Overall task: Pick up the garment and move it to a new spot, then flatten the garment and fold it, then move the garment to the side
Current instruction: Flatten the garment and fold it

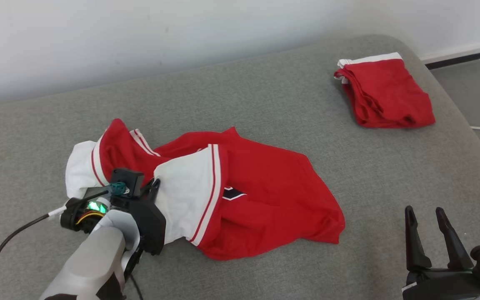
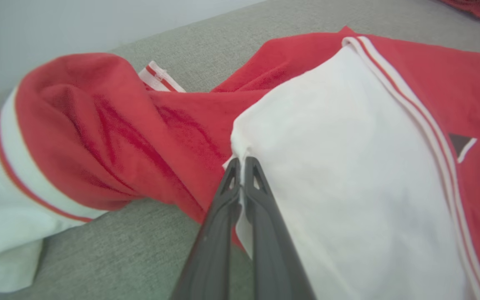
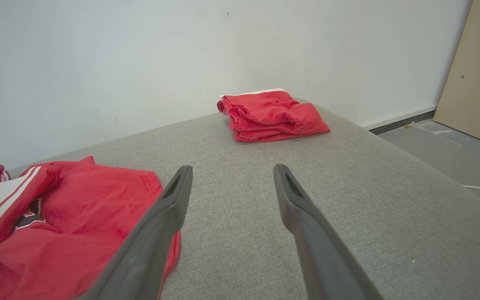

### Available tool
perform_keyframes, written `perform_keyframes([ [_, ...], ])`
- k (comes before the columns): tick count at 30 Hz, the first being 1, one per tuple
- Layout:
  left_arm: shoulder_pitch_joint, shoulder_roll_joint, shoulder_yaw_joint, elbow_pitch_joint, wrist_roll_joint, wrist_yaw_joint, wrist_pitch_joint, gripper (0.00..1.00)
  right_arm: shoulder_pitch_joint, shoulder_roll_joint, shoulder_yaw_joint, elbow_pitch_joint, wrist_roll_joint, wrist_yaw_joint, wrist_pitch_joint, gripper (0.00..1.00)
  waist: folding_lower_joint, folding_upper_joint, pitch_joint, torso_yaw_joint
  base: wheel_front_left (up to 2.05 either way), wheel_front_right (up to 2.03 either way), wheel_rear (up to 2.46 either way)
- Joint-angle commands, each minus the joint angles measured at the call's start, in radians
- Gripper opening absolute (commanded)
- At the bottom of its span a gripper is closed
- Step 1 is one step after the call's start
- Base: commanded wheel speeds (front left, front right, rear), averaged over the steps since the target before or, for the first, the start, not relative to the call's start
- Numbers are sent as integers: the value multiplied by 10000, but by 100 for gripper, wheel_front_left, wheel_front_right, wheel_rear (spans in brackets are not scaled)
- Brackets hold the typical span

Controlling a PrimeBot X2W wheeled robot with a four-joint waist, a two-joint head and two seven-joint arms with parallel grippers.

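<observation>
1. Left gripper [image 2: 244, 164] is pinching a white fold of the garment [image 1: 265, 196], with its fingers pressed together on the cloth.
2. Garment is lying crumpled on the grey cushion [image 1: 265, 83]. Its bulk is spreading ahead and to the right of that gripper, with the long axis running toward the right gripper [image 1: 425, 214].
3. Right gripper is hovering with jaws wide, holding nothing. The red hem is lying to its left, near but apart.
4. Judgement: the left arm is leading the lift, and the cloth will likely trail rightward.

Soft, even light keeps every view bright, with faint shadows under the garment [image 1: 265, 187]; the wall [image 1: 140, 37] washes pale at 11 o'clock in the head view, wrist views bow at their edges, and the left gripper [image 2: 243, 161] blurs at 6 o'clock.
</observation>
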Motion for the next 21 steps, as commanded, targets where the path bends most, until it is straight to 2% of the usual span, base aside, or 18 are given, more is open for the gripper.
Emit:
perform_keyframes([
  [1,-108,-30,-53,-97,0,19,-285,0,122,-7,-62,-34,-56,12,-44,100,0,-1,-112,142,0,0,0],
  [7,-326,-214,-51,-732,110,47,-1017,0,401,-11,-120,4,-57,12,-43,100,0,-1,-574,672,0,0,0],
  [13,158,-110,200,-1831,178,316,-1148,0,686,3,-209,-16,-86,12,-43,100,0,-1,-1044,1215,0,0,0],
  [21,2360,966,1054,-4496,39,1394,-1152,0,1155,99,-436,-96,-78,12,-38,100,0,-1,-1533,2255,0,0,0],
])
